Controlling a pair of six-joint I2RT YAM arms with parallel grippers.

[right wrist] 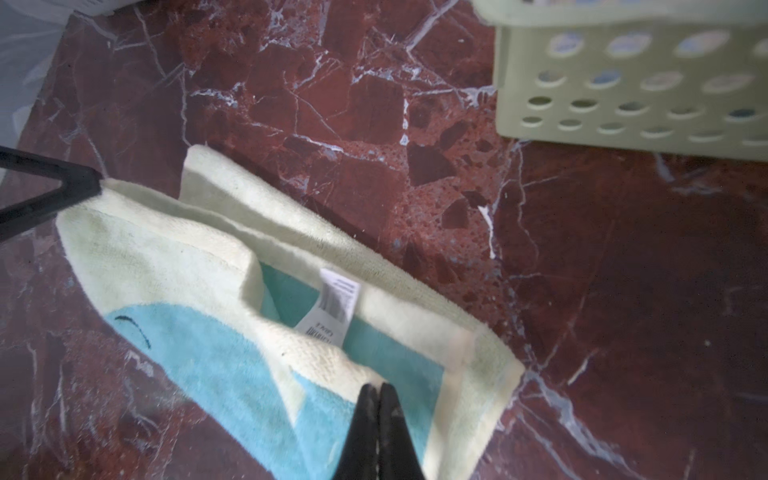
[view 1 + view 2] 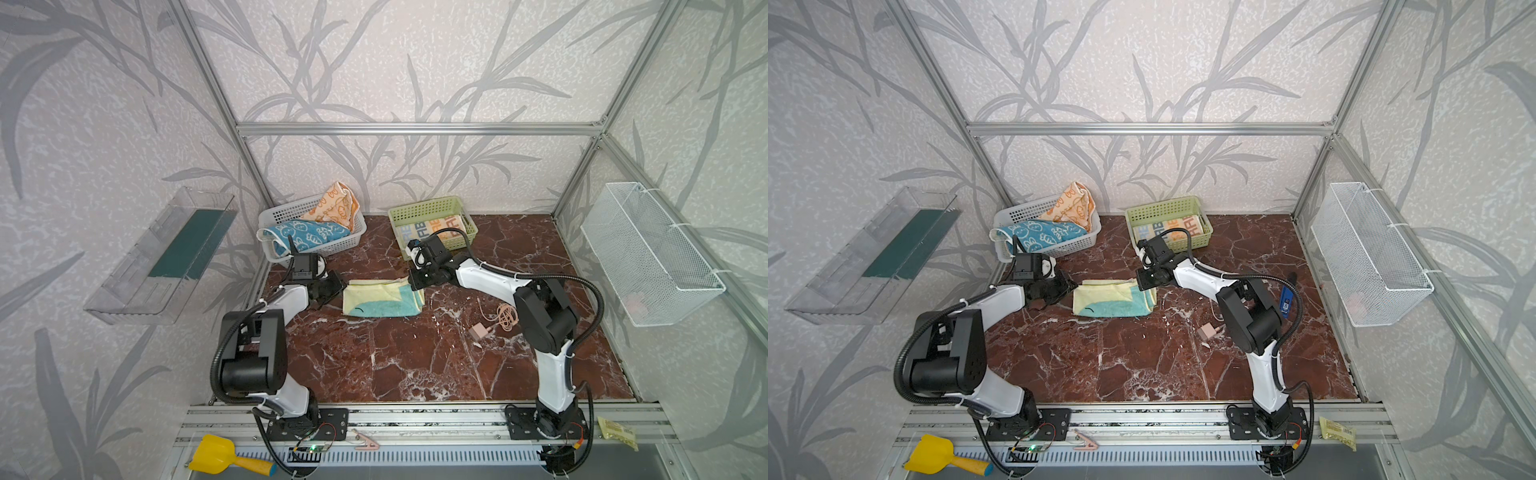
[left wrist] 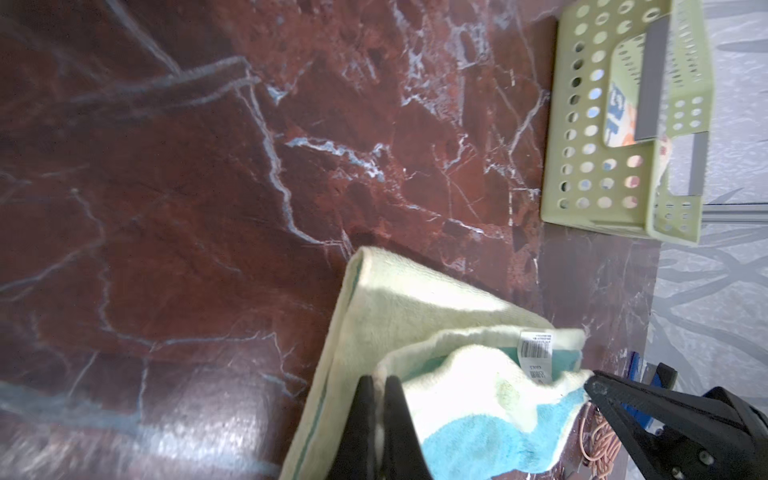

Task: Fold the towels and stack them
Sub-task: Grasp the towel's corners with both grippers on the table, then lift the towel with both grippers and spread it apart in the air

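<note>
A pale-yellow towel with a blue whale (image 2: 382,299) (image 2: 1113,300) lies partly folded mid-table. My left gripper (image 2: 338,286) (image 3: 378,384) is shut on its left corner, with cloth pinched between the black fingers. At the towel's right end my right gripper (image 2: 413,283) (image 1: 378,392) is shut on a raised fold of the top layer (image 1: 316,345). A white label (image 1: 336,299) shows inside the fold. The blue bunny towel (image 2: 303,235) and the orange bunny towel (image 2: 336,203) lie crumpled in the white basket (image 2: 332,249). A folded striped lettered towel (image 2: 436,230) lies in the green basket (image 2: 426,206).
A pink charger (image 2: 478,331) with its coiled cable (image 2: 505,316) lies on the marble right of the towel. A wire basket (image 2: 648,253) hangs on the right wall and a clear shelf (image 2: 166,253) on the left wall. The green basket (image 1: 623,91) stands just behind the towel.
</note>
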